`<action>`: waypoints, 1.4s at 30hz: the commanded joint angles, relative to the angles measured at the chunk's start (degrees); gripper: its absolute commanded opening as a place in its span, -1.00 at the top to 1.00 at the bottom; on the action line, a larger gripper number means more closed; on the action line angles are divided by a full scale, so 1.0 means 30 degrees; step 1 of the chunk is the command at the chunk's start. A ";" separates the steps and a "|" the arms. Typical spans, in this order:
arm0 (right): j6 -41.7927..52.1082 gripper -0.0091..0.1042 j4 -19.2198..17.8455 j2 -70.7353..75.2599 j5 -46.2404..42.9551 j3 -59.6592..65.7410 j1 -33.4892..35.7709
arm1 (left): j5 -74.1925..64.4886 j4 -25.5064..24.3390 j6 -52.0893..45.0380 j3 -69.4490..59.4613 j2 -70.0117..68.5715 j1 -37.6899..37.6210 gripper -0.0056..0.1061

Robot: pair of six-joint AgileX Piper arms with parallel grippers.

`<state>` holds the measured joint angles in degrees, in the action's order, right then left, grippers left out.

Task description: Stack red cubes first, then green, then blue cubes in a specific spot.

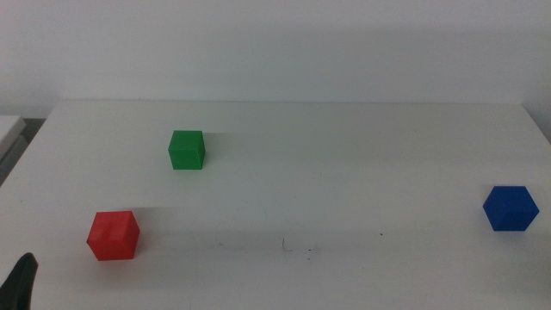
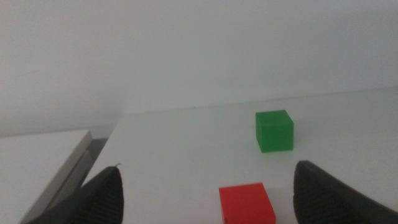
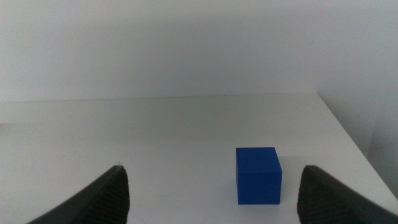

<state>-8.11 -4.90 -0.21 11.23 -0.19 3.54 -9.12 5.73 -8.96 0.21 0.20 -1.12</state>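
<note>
The red cube [image 1: 113, 235] sits on the white table at the front left. The green cube [image 1: 187, 149] sits behind it, a little to the right. The blue cube [image 1: 510, 207] sits apart at the far right. The bare spot with a tiny dark scratch [image 1: 288, 248] lies at the front middle. My left gripper [image 1: 21, 282] shows only as a dark tip at the bottom left corner. In the left wrist view it [image 2: 208, 167] is open, with the red cube [image 2: 247, 203] just ahead and the green cube [image 2: 274, 130] beyond. My right gripper [image 3: 212, 168] is open, with the blue cube [image 3: 258, 175] ahead.
The table's left edge [image 2: 102, 152] and a lower grey surface [image 2: 37, 158] lie beside the left gripper. The table's right edge [image 3: 348, 140] runs close to the blue cube. A white wall stands behind the table.
</note>
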 commanded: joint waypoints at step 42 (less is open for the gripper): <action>0.0079 -0.72 -0.0199 0.0069 -0.0230 0.0064 -0.0057 | -0.8740 -0.0096 0.5082 1.7705 3.2600 -0.1367 -0.78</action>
<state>-8.11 -4.90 -0.21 11.23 -0.19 3.54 -36.90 5.67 6.27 52.95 97.25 -5.01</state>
